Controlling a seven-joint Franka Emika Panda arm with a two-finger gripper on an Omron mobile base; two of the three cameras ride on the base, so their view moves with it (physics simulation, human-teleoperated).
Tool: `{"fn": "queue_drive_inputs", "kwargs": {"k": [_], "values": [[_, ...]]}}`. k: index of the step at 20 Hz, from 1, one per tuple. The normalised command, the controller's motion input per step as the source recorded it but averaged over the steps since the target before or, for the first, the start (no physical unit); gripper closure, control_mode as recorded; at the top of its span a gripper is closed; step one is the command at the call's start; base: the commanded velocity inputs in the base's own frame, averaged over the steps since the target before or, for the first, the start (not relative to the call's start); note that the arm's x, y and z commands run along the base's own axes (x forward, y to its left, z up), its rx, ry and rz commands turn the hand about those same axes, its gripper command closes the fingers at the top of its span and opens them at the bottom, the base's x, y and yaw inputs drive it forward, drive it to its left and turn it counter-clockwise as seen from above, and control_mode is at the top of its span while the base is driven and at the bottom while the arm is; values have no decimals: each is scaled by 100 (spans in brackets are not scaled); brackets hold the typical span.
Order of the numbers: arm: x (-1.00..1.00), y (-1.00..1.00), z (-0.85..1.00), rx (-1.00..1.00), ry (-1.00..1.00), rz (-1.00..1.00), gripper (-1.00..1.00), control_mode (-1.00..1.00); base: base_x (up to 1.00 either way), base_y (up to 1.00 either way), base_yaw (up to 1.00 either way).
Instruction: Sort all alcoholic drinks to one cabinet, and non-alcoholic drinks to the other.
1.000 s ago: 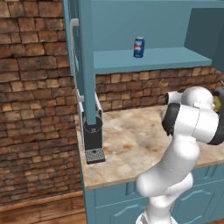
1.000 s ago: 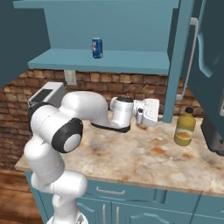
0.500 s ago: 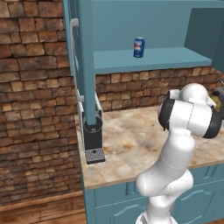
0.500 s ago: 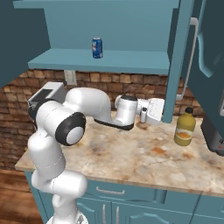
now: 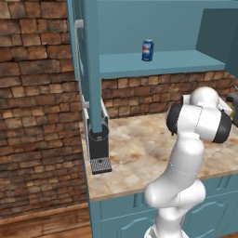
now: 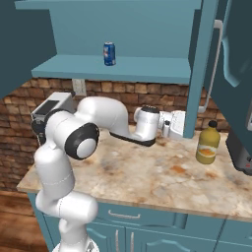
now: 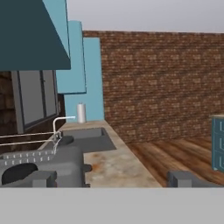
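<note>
Where brick wall [image 5: 37, 102] backs the marble counter [image 6: 147, 182], the claw [image 6: 170, 129] hangs with jaws spread, empty.

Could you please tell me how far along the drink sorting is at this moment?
Done: the blue soda can stands on the open cabinet's shelf. In hand: nothing; the gripper is open and empty over the counter. Left: the yellow juice bottle stands on the counter, not yet shelved.
</note>
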Motion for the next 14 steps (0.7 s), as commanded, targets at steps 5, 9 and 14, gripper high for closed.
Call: {"fn": "queue_drive_inputs", "kwargs": {"k": [5,9,14], "values": [[18,-11,-9,0,0,0,-100,-100,0,0,0],[29,-25,-9,0,0,0,-100,-100,0,0,0],[32,-21,-10,0,0,0,-100,-100,0,0,0]]}}
